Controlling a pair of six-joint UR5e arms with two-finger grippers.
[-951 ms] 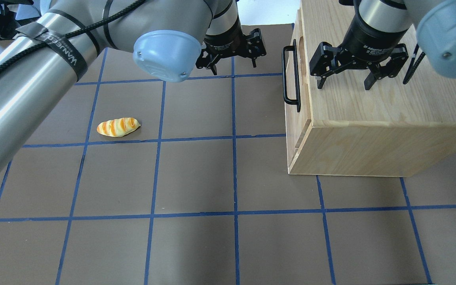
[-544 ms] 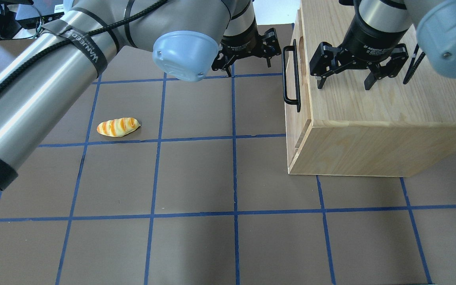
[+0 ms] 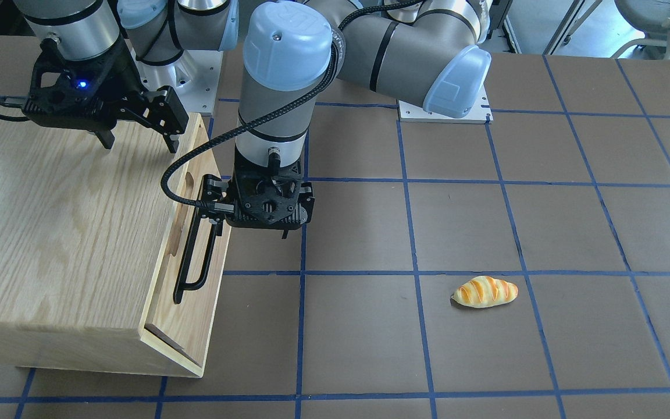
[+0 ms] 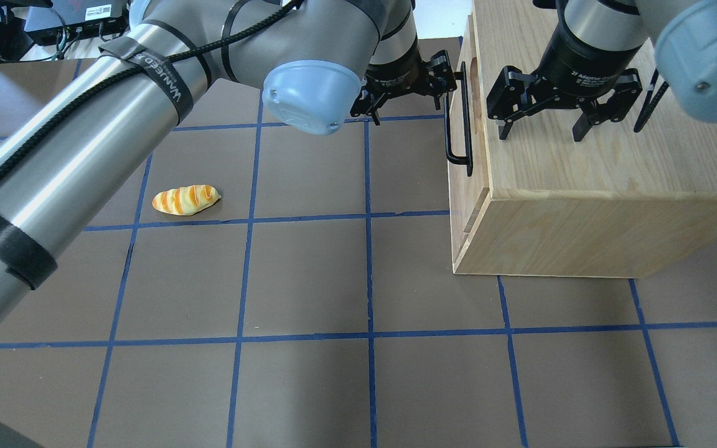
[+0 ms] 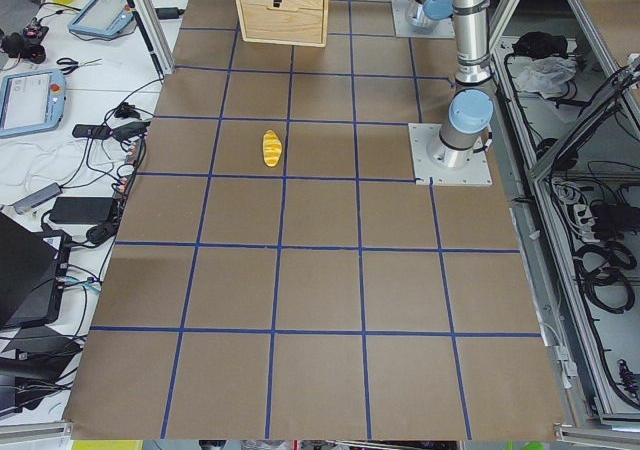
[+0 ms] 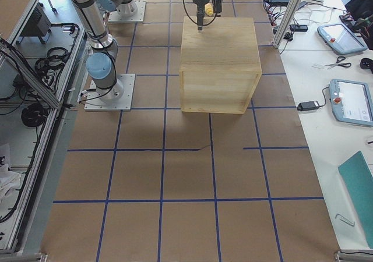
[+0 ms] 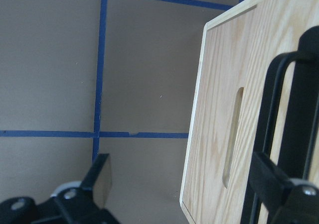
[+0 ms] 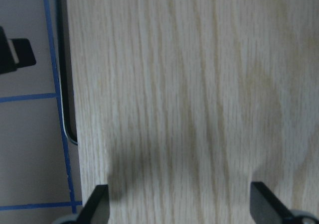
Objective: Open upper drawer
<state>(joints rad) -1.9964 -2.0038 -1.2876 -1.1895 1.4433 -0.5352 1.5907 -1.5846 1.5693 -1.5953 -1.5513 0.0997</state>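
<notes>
The upper drawer (image 4: 463, 134) is the pale-wood front with a long black bar handle (image 4: 457, 121) and an oblong notch (image 7: 233, 134), on the left face of the oak cabinet (image 4: 582, 205). It looks shut. My left gripper (image 4: 408, 96) is open and empty beside the handle's far end, with one finger (image 7: 271, 179) right at the bar (image 7: 299, 124). It also shows in the front-facing view (image 3: 249, 228), next to the handle (image 3: 195, 256). My right gripper (image 4: 541, 135) is open and empty, just above the cabinet's top (image 8: 189, 84).
A striped bread roll (image 4: 185, 200) lies on the brown mat to the left, well away from the cabinet; it also shows in the front-facing view (image 3: 484, 291). Blue tape lines divide the mat (image 4: 309, 280) into squares. The left arm's elbow (image 4: 309, 93) hangs over the mat's back.
My left arm has moved slightly right, bringing its open gripper closer to the drawer handle. The right gripper, the cabinet and the bread roll have not moved.
</notes>
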